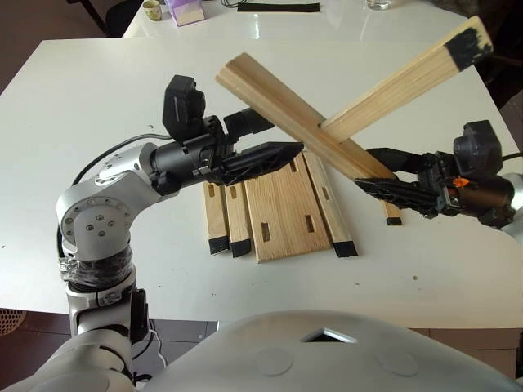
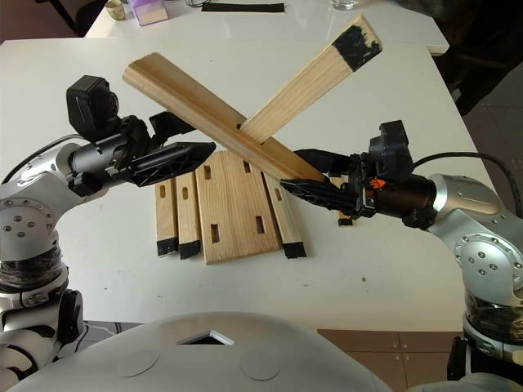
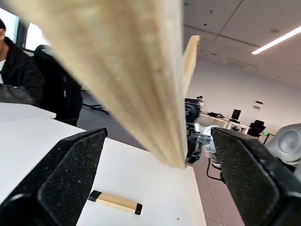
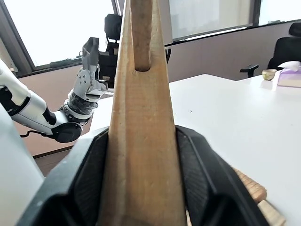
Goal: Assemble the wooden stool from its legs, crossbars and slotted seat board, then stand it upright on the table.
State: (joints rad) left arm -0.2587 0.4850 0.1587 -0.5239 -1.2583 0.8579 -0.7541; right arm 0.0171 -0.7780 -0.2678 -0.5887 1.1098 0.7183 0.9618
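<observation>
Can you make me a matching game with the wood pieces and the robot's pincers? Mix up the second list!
1 long pale wooden leg
2 black-tipped wooden bar
3 wide slotted wooden seat board
4 left pincer

A open
B flat on the white table
C gripped by the right pincer
D stuck in the leg's slot

Pairs: 1-C, 2-D, 3-B, 4-A

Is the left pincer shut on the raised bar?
No, in the left wrist view the left pincer has its fingers wide apart, with open gaps on either side of the bar.
</observation>
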